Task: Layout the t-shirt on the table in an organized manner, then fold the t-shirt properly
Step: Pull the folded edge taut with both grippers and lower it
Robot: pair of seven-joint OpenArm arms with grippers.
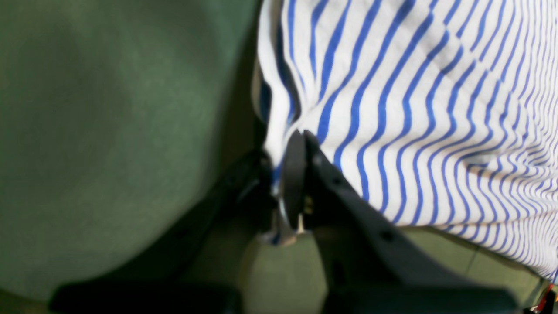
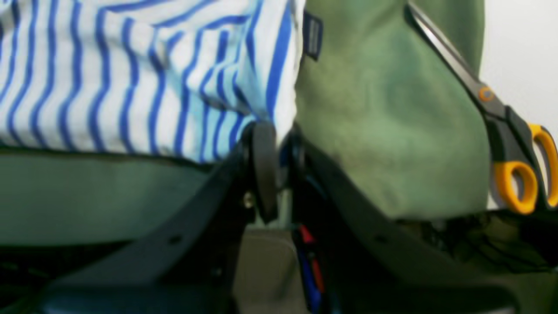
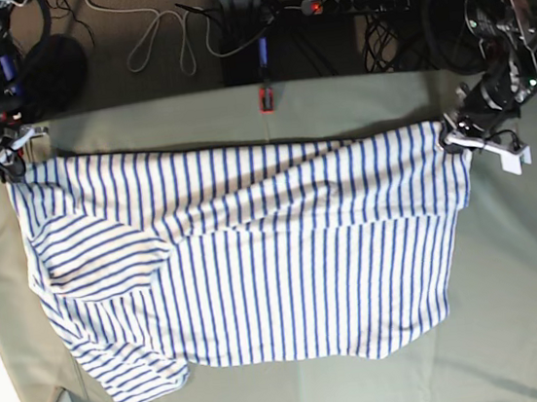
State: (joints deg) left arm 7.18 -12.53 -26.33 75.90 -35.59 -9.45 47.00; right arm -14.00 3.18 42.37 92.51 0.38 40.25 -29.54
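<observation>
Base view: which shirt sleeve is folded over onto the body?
The upper sleeve on the image left, below the right gripper, lies folded onto the t-shirt; the lower sleeve sticks out past the side edge.

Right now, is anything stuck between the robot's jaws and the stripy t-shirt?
No. Both sets of jaws are already shut on the t-shirt: the left gripper pinches one top corner, the right gripper the other. Nothing visible sits between them and the cloth. The scissors lie off to the side at the table edge.

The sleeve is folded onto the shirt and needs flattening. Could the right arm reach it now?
Probably not yet: the right gripper is shut on the t-shirt corner. Nothing covers the sleeve, but it must let go first.
</observation>
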